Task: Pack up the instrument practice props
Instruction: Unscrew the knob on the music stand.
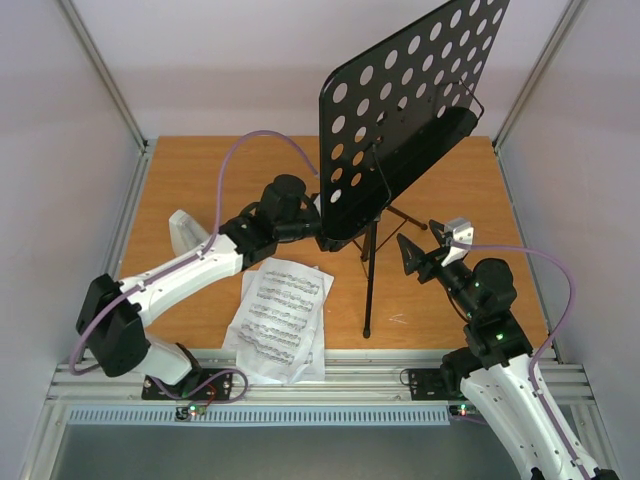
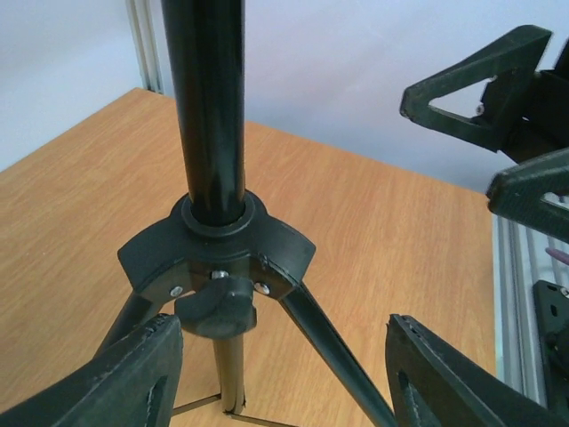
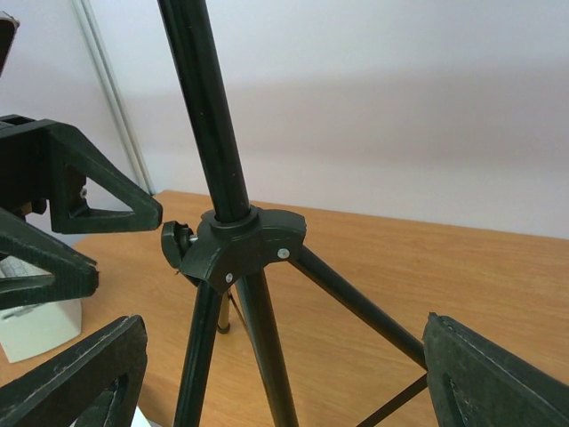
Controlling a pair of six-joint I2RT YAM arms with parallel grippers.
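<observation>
The black music stand (image 1: 400, 110) stands upright on the wooden table, its perforated desk tilted over its tripod hub (image 2: 218, 245). My left gripper (image 2: 284, 378) is open, its fingers on either side of the hub's knob (image 2: 216, 307) and the legs, touching nothing that I can see. From the other side my right gripper (image 3: 289, 378) is open towards the stand, clear of it. White sheet-music pages (image 1: 280, 315) lie near the front edge. The white metronome (image 1: 188, 232) stands at the left, behind the left arm.
The stand's desk overhangs and partly hides the left gripper (image 1: 322, 238) in the top view. The right gripper (image 1: 425, 245) faces it across the pole (image 1: 372, 270). Aluminium frame posts and white walls enclose the table (image 1: 470, 200).
</observation>
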